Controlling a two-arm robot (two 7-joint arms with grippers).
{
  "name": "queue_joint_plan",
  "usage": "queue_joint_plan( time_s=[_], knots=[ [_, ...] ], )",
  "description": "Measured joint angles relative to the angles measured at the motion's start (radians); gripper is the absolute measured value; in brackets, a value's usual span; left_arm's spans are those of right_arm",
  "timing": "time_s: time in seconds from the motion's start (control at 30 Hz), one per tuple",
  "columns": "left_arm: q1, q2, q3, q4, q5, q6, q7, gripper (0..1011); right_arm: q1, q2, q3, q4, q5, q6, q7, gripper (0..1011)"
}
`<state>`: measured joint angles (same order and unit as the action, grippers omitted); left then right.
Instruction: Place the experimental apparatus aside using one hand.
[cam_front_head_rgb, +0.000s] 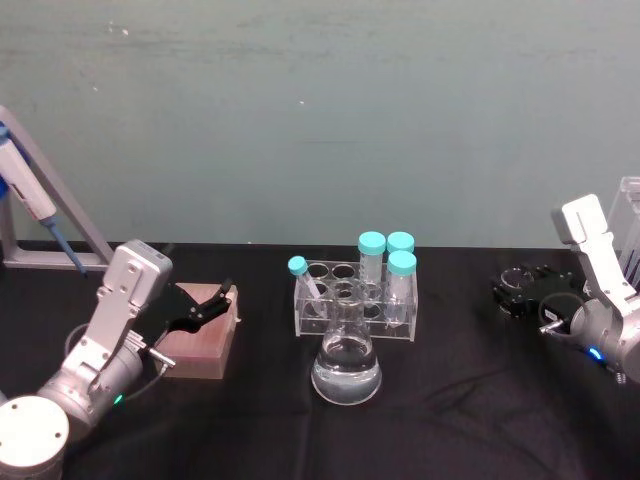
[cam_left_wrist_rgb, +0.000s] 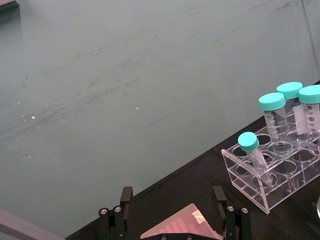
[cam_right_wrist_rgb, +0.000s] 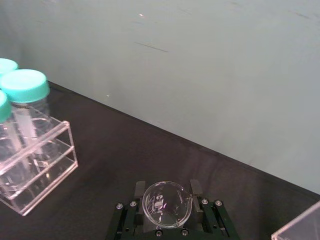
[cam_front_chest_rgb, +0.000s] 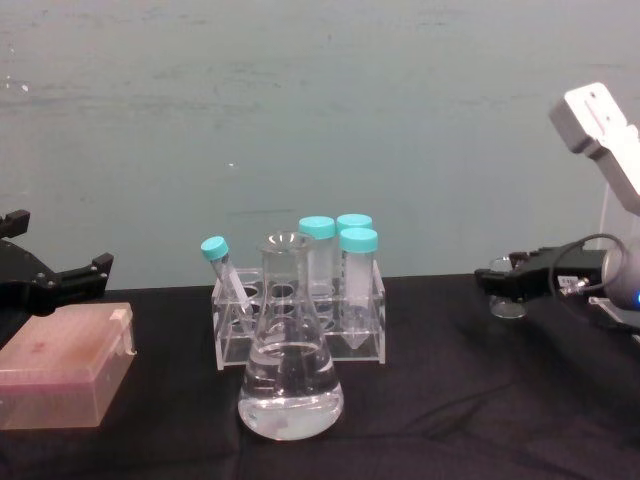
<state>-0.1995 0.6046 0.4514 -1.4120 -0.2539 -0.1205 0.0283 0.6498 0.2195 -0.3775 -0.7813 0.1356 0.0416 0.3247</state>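
A small glass beaker (cam_right_wrist_rgb: 162, 205) sits between the fingers of my right gripper (cam_right_wrist_rgb: 165, 192), which is shut on it low over the black table at the right (cam_front_head_rgb: 520, 290) (cam_front_chest_rgb: 505, 278). A clear rack (cam_front_head_rgb: 355, 300) (cam_front_chest_rgb: 365, 345) with several teal-capped tubes stands mid-table. Just in front of it is a conical flask (cam_front_head_rgb: 346, 370) (cam_front_chest_rgb: 290, 385) of clear liquid. My left gripper (cam_front_head_rgb: 215, 300) (cam_front_chest_rgb: 60, 245) hangs open above a pink box (cam_front_head_rgb: 200, 345), touching nothing.
A blue pipette on a grey stand (cam_front_head_rgb: 40, 210) is at the far left. A clear acrylic container (cam_front_head_rgb: 630, 230) stands at the right edge, close behind my right arm. A teal wall backs the table. Open black tabletop (cam_front_head_rgb: 470, 400) lies between flask and right gripper.
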Motion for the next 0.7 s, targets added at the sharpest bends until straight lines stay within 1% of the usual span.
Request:
queue_joint_plan(
  time_s=[0.3, 0.7],
  knots=[
    [0.000, 0.000, 0.000, 0.000, 0.000, 0.000, 0.000, 1000, 0.015, -0.018, 0.032, 0.043, -0.022, 0.001, -0.037, 534],
    [0.000, 0.000, 0.000, 0.000, 0.000, 0.000, 0.000, 1000, 0.027, -0.033, 0.067, 0.071, -0.047, -0.015, -0.061, 534]
  ],
)
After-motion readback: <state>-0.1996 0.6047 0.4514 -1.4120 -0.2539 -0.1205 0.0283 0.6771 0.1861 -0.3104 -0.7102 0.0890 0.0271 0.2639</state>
